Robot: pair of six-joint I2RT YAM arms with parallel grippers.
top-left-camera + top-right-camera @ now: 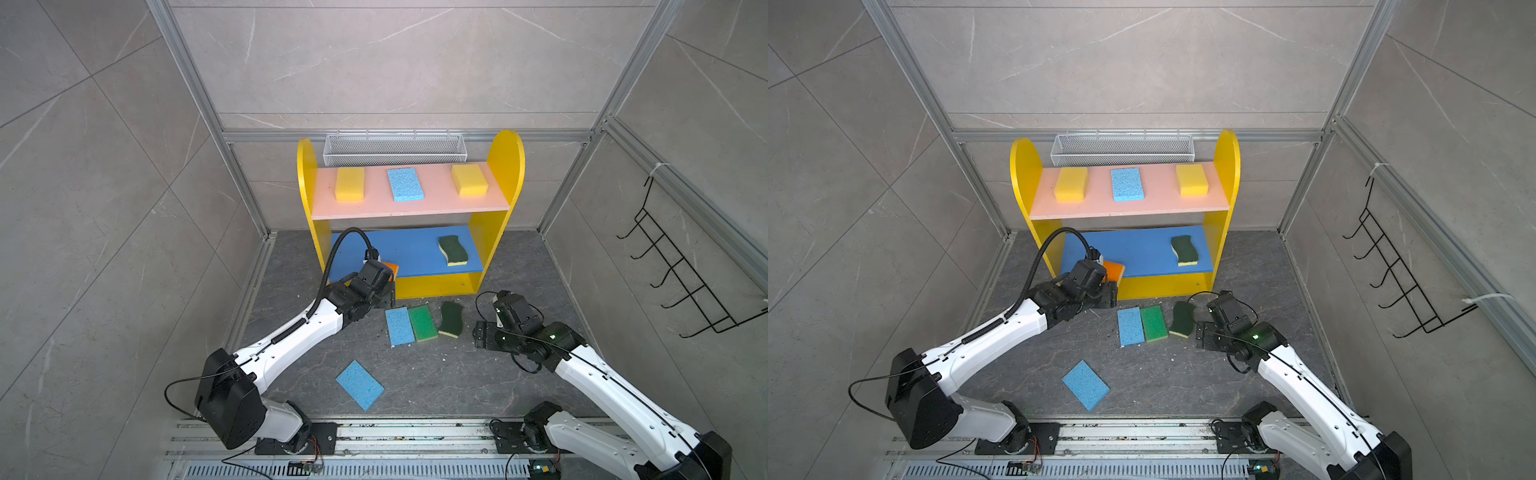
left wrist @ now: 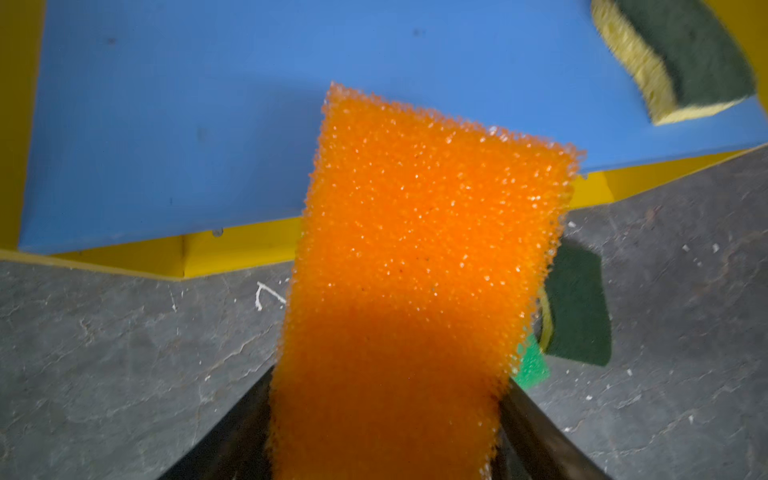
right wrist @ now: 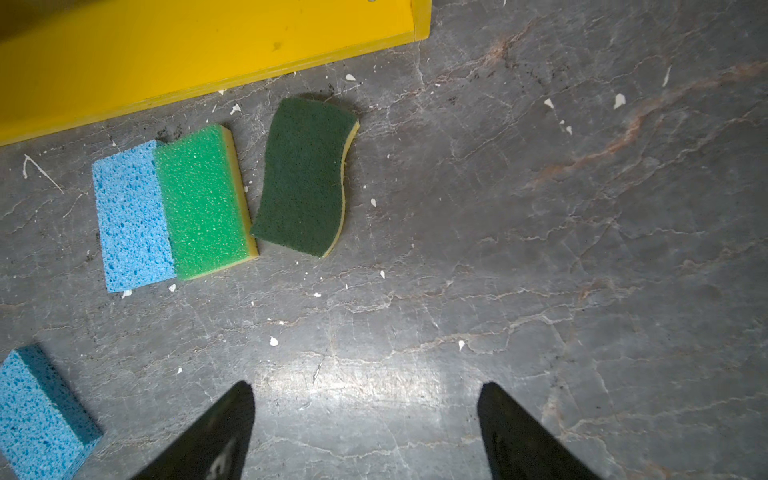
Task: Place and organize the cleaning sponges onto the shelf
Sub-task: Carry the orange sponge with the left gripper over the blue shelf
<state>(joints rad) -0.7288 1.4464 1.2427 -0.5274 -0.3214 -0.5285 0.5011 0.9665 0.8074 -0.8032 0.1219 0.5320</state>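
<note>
My left gripper (image 2: 386,415) is shut on the orange sponge (image 2: 415,270), held over the front left edge of the shelf's (image 1: 505,158) blue middle board (image 1: 415,249). A wavy dark green sponge (image 1: 454,250) lies on that board at the right. The pink upper board carries two yellow sponges (image 1: 349,184) (image 1: 469,179) and a light blue one (image 1: 405,184). On the floor before the shelf lie a light blue sponge (image 3: 129,216), a bright green one (image 3: 203,199) and a wavy dark green one (image 3: 303,174). Another light blue sponge (image 1: 360,385) lies nearer. My right gripper (image 3: 365,399) hovers open and empty right of them.
A white mesh basket (image 1: 395,149) hangs behind the shelf. A black wire hook rack (image 1: 681,266) is on the right wall. Aluminium frame posts and tiled walls close in the dark stone floor (image 1: 436,374), which is strewn with small white crumbs.
</note>
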